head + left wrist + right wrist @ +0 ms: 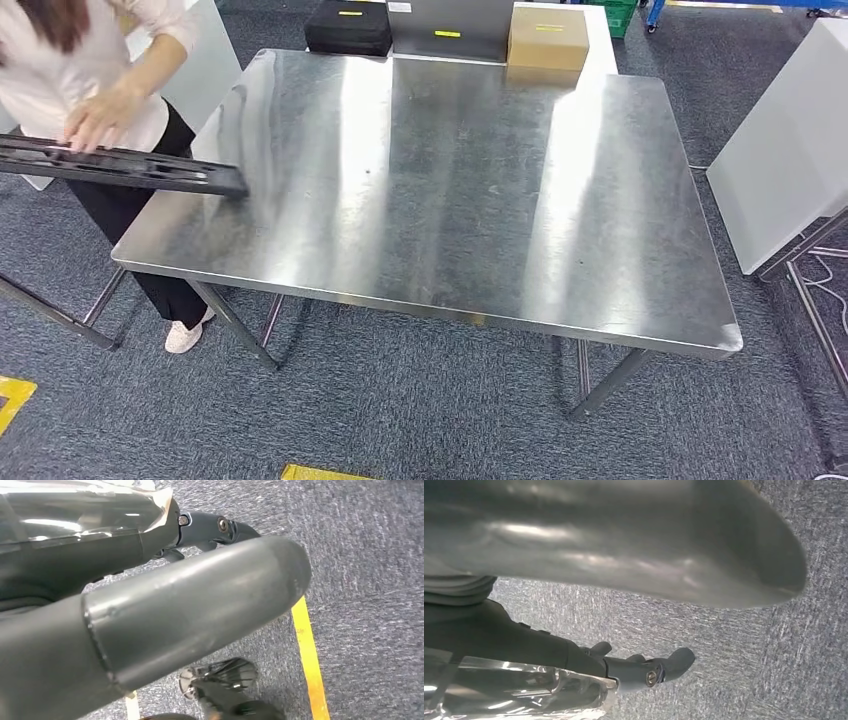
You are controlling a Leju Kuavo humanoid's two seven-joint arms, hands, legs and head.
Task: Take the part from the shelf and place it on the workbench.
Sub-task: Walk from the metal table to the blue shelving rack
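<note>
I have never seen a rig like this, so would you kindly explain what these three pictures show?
The wide picture is the humanoid robot's head camera, looking down on a bare steel workbench. A person at its left edge holds a long black part that reaches over the corner. Boxes sit behind the bench. The other two pictures come from wrist cameras on hanging arms: the left robot hand and right robot hand appear over grey carpet, holding nothing, fingers apart.

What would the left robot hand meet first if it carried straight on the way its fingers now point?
Most likely the grey carpet floor. In the left wrist view the left robot hand hangs with its fingers aimed at bare carpet, beside a yellow floor line. Depth is unclear, but nothing shows in between.
</note>
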